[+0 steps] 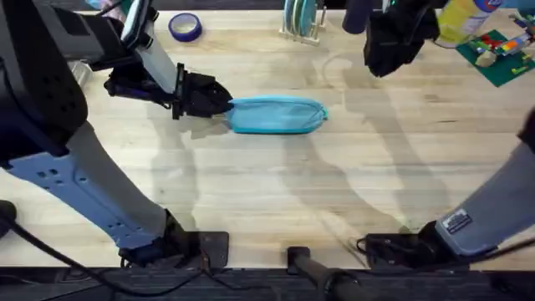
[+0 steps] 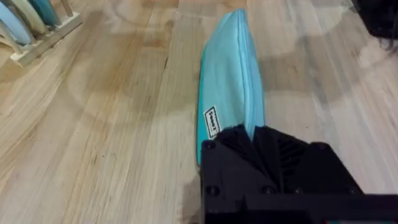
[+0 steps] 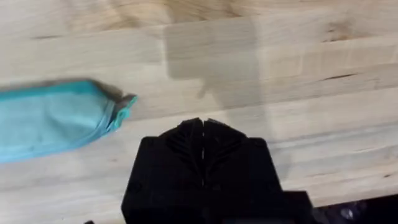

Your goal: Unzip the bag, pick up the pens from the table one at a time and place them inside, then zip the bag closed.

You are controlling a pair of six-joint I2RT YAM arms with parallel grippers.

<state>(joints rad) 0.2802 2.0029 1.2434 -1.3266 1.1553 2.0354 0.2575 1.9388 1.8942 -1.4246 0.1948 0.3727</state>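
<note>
The light blue bag (image 1: 280, 115) lies lengthwise on the table (image 1: 334, 192), its zipper seam running along the top (image 2: 245, 74). My left gripper (image 1: 219, 102) is at the bag's left end, and its black fingers (image 2: 239, 144) are shut on that end. My right gripper (image 1: 380, 63) hangs raised over the far right of the table, apart from the bag. Its fingers (image 3: 193, 140) are pressed together with nothing between them. In the right wrist view the bag's right end and small pull tab (image 3: 124, 109) lie on the wood beyond them. The pens are out of view.
A blue tape roll (image 1: 185, 27) and a plate rack (image 1: 301, 21) stand at the far edge. A yellow bottle (image 1: 464, 18) and a green baseplate with bricks (image 1: 501, 54) are at the far right. Bare wood stretches in front of the bag.
</note>
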